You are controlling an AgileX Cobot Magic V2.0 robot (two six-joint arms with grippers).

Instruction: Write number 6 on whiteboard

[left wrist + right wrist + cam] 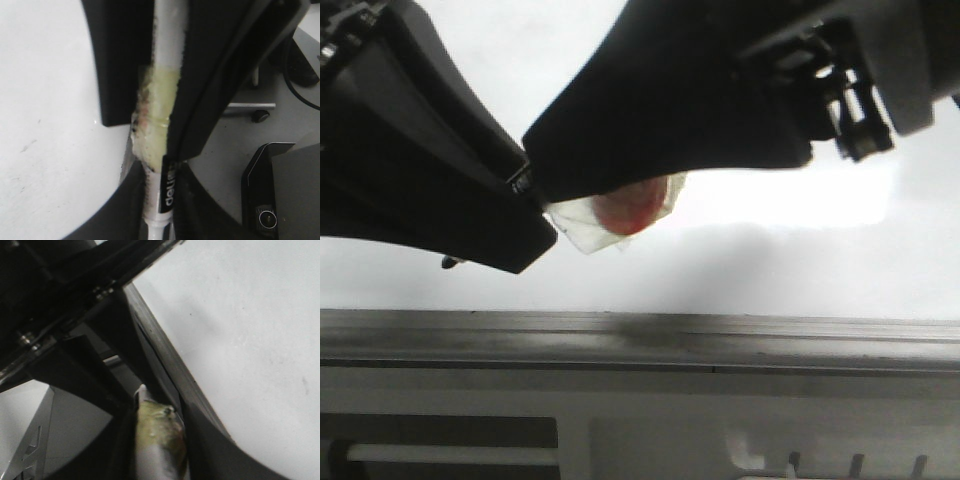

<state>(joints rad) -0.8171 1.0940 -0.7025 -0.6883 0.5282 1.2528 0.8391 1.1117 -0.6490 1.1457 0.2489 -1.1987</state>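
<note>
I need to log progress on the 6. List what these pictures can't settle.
- Any 6: front view, both arms cover most of the whiteboard; none shows on the bare parts.
- Marker tip: cut off by the left wrist view's edge.
- Right tool: right wrist view is dark and blurred; open or shut unclear.

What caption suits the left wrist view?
Black claw shut on a tape-wrapped black-and-white marker pen beside the glossy white whiteboard.

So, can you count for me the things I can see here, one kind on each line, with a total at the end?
Marker pen, white and black, wrapped in yellowish tape: 1
Whiteboard, no 6 visible on it: 1
Robot tools: 2, the left tool and the right tool; both appear closed around the pen
Total: 4
</note>
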